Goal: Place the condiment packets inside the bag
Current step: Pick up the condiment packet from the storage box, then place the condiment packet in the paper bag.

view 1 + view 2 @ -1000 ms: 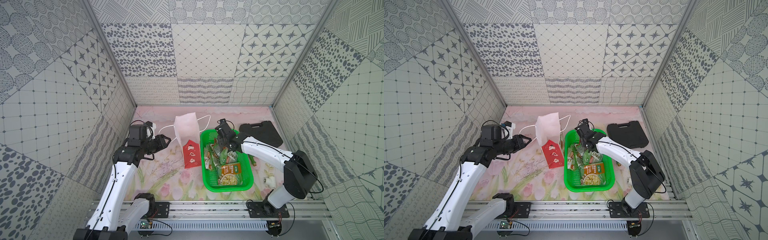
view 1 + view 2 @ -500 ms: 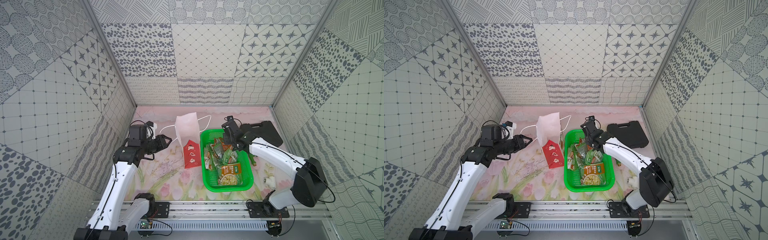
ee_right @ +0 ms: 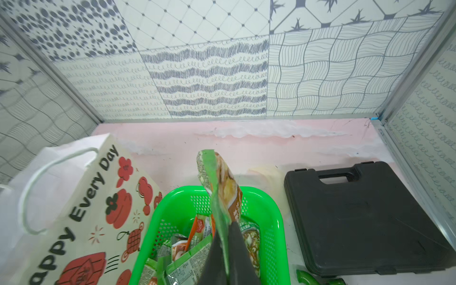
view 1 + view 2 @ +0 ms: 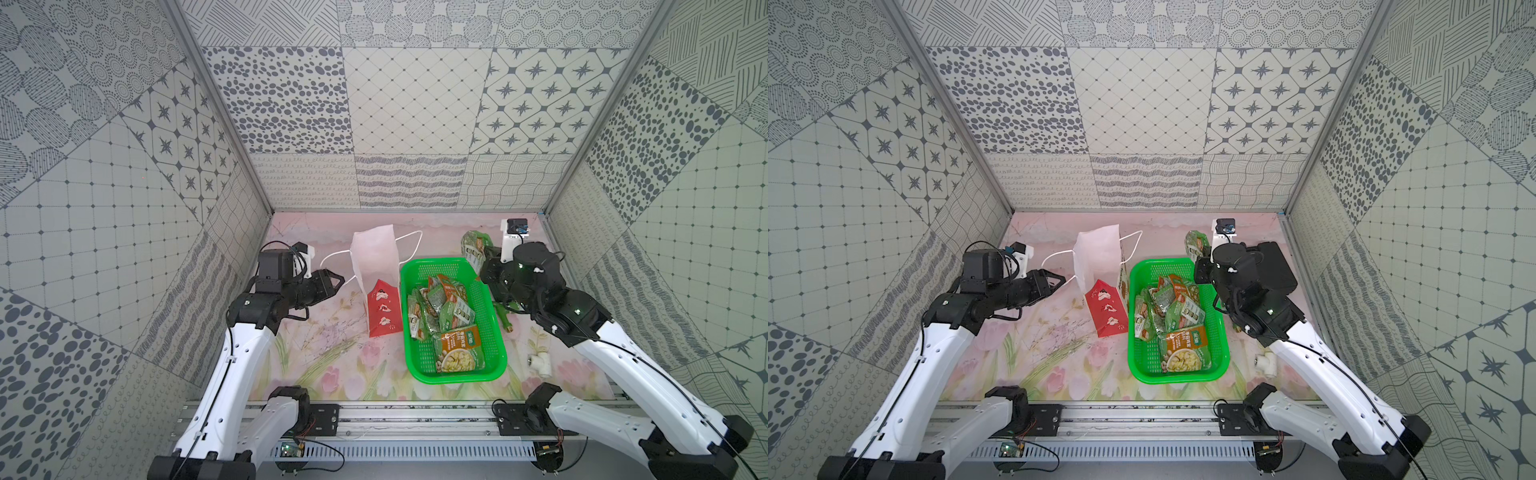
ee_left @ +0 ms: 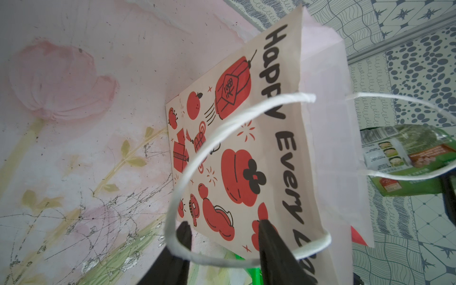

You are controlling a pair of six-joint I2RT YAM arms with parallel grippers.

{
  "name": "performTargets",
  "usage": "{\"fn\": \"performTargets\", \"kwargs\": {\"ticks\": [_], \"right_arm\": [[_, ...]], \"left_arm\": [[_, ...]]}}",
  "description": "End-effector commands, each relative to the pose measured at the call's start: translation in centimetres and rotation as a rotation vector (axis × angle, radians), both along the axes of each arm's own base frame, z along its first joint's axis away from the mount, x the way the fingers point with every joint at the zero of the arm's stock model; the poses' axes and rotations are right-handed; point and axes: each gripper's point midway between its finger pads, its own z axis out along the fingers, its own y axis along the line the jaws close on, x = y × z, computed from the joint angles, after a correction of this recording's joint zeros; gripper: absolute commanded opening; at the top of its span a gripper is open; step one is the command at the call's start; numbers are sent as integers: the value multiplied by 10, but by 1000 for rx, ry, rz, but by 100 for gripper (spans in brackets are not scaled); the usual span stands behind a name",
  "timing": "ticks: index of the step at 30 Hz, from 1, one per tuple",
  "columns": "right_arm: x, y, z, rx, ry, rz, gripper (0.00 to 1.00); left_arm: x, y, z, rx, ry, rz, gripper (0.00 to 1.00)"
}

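At left centre in both top views, the left claw (image 4: 334, 277) sits half open beside the bag (image 4: 374, 257), clamping nothing. The left wrist view shows the bag's cord handle (image 5: 296, 96) looped across both fingers (image 5: 271, 241), likely to steady the bag and keep its mouth spread for a drop. The bag stands just left of the green basket (image 4: 453, 376), close enough for a short carry. Most packets (image 4: 440, 307) lie heaped in the basket; whether any is inside the bag cannot be seen. Above the basket's upper right corner, the right claw (image 3: 225, 237) is pinched tight on one packet (image 4: 473, 247), gripping its lower edge so it stands on edge, a slim profile that should slide into the narrow opening. It is held up behind and right of the heap, right of the bag's mouth, not yet over it.
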Motion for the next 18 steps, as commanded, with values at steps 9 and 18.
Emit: {"fn": "performTargets", "kwargs": {"ticks": [9, 18], "right_arm": [[-50, 32, 128, 353, -260, 321, 0], [-53, 97, 156, 536, -214, 621, 0]], "left_arm": [[5, -4, 5, -20, -34, -34, 48], [6, -4, 3, -19, -28, -33, 48]]}}
